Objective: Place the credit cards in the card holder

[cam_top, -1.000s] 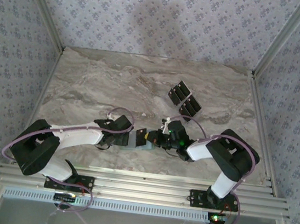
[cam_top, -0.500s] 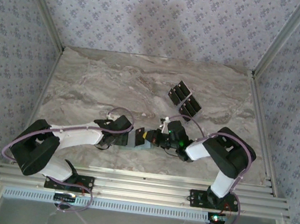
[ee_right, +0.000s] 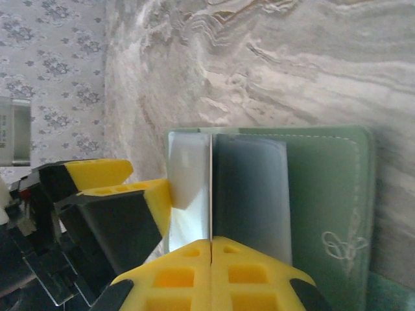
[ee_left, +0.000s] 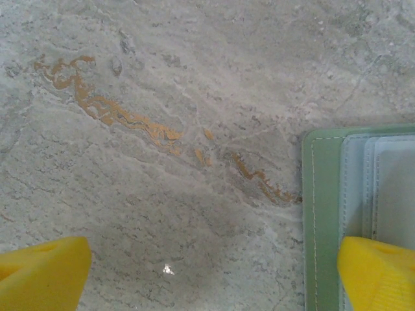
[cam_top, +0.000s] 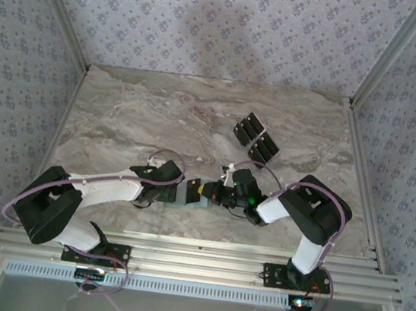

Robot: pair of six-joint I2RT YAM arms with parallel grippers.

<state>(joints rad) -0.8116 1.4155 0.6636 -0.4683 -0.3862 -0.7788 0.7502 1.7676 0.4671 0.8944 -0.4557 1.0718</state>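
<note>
Left gripper [ee_left: 207, 275] spread wide: one finger on inside of open card holder [ee_left: 322, 214], other over bare marble table [ee_left: 162, 84]. Holder lies centre, near edge, between grippers. Right gripper [ee_right: 211, 251] pinched on thin held card [ee_right: 211, 188], edge-on over pocket. Judgement: pin holder, slide card straight along slot. Grippers nearly touching, little room; open room far. Spare credit cards [cam_top: 256, 139] on far side, just right of centre, well apart.

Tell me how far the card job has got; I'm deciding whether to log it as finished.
Not finished. Done: the card holder lies open. In hand: the open left gripper has one finger on its edge, and the right gripper is shut on a thin flat piece seen edge-on over it; I can't tell whether that is a card. Left: black credit cards lie loose on the table.
</note>
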